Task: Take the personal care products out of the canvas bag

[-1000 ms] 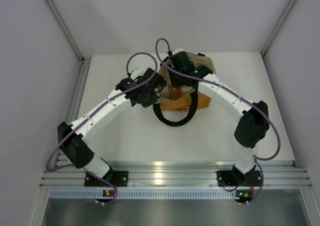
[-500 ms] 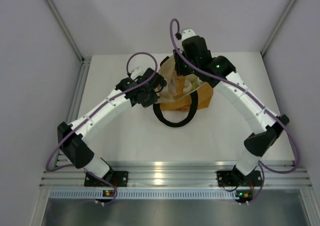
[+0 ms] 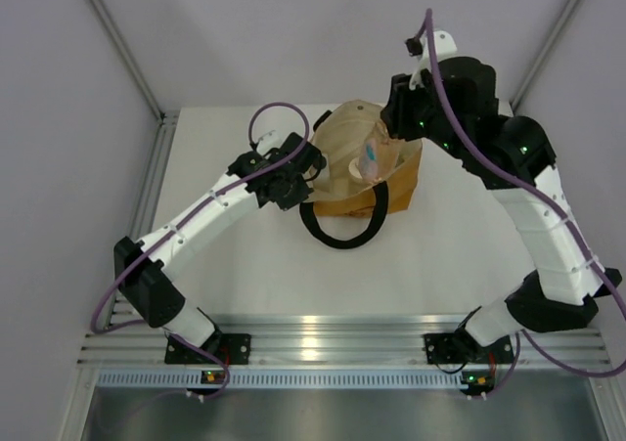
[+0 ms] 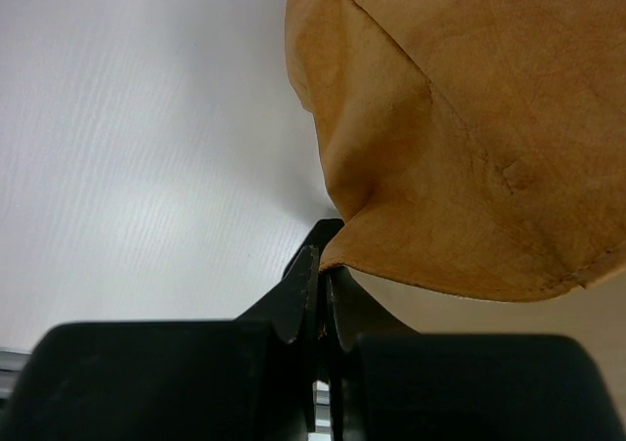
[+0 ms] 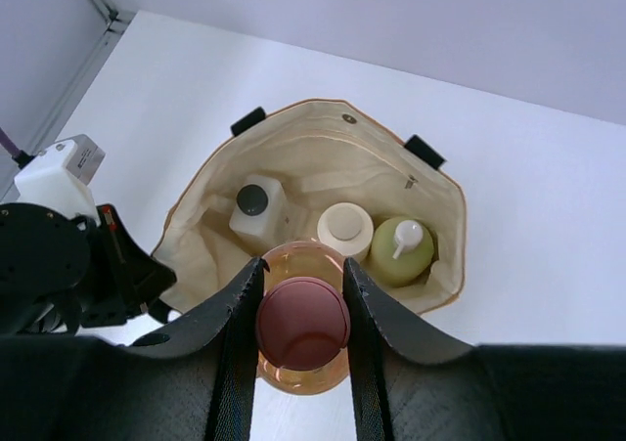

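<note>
Over white table [image 3: 245,265], right claw [image 5: 301,285] is pinching orange bottle [image 5: 302,326], canvas bag [image 5: 323,153] beneath it; left claw [image 4: 320,285] is clamping bag's rim. Raise straight.

No legible text, brand or number in any view, canvas bag [image 4: 460,128] fabric pinched in left gripper [image 4: 321,270] plain, orange bottle [image 5: 302,322] cap within right gripper [image 5: 303,265] unmarked

canvas bag [image 4: 469,128]: was matt, coarse woven cloth, creased
orange bottle [image 5: 298,380]: looked translucent glossy plastic; its cap smooth, satin
right gripper [image 5: 303,265]: my fingers were matt black plastic
table [image 4: 127,148]: was smooth white, faint sheen
</note>
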